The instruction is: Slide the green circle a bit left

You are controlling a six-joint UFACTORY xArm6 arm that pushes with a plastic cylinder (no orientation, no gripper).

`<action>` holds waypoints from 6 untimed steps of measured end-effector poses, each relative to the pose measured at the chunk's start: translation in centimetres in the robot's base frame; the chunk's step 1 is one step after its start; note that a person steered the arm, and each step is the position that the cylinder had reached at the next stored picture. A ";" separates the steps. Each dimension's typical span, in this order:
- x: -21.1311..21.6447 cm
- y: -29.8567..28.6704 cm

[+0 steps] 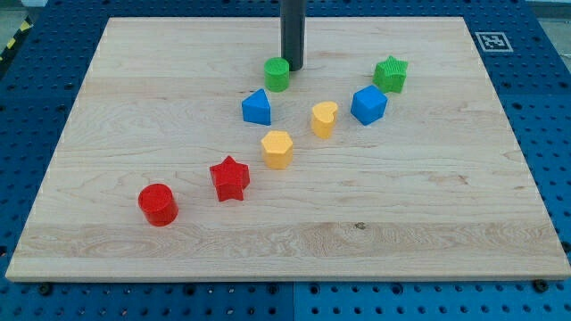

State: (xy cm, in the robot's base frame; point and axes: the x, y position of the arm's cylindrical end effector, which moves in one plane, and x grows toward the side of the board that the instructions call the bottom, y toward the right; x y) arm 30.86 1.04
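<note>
Green circle (277,74) beside my tip (293,68), near board's (134,107) top edge

Rod entering from the view's top edge, standing upright; my tip (293,69) is resting at table height in the upper middle of the view, apparently touching the surface. Arm above is lying out of frame.

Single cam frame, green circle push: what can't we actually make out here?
- Contact: my tip sits at the green circle's right edge; touching or a gap, camera view cannot tell.
- Rod's upper part and arm: cut off by the view's top.
- Corner marker: pattern too small.
</note>
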 end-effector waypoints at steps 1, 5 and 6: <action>0.2 5.0; 3.1 1.5; 3.1 0.2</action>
